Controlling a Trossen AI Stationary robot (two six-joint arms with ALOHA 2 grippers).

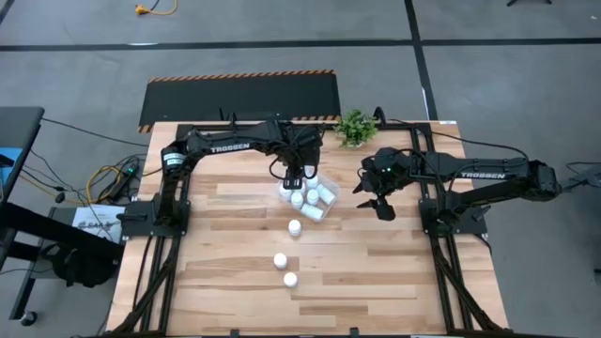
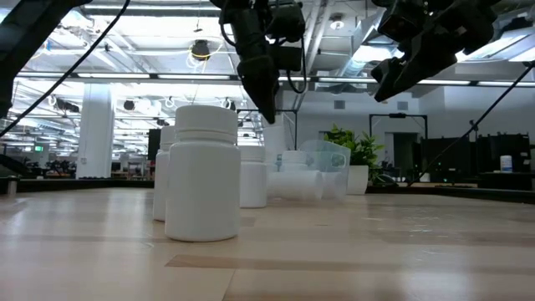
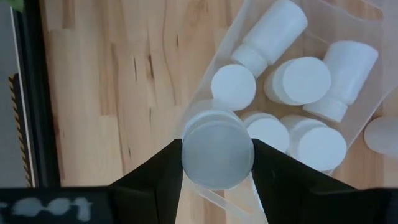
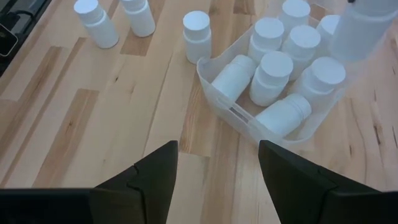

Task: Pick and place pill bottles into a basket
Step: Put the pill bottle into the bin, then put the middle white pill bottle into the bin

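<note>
1. Right up close in the low view you see one pill bottle (image 2: 201, 171) standing on the table (image 2: 351, 259), at the left of the frame. It stands upright, cap on top, waiting its turn, I think. Another one peeks out just behind it.

2. Your left gripper (image 3: 217, 163) is clenched on a bottle (image 3: 217, 152). The two fingers (image 3: 155, 177) press its sides, so it cannot slip. In the high view this gripper (image 1: 293, 176) hangs over the top edge of the basket (image 1: 331, 206), near the middle of the frame. I think you hold it there so the bottle can drop in.

3. The basket is clear, so you can see through its wall (image 4: 239, 115). Bottles fill it: some stand up, some lie on their sides. I think the lying ones fell over when they landed.

4. Three bottles are not yet in. In the high view one (image 1: 294, 227) sits just below the basket, and two more (image 1: 280, 260) (image 1: 290, 279) sit lower down, near each other.

5. Your right gripper (image 4: 217, 165) holds nothing. Its fingers (image 4: 152, 171) are apart. In the high view it (image 1: 379, 203) waits in the air at the right of the basket, out of the way.

6. A small green plant (image 1: 355, 127) sits at the top edge of the table. It is not part of the job.

7. You can read "TROSSEN" on both arms in the high view. The bottles show no labels that I can read.
</note>
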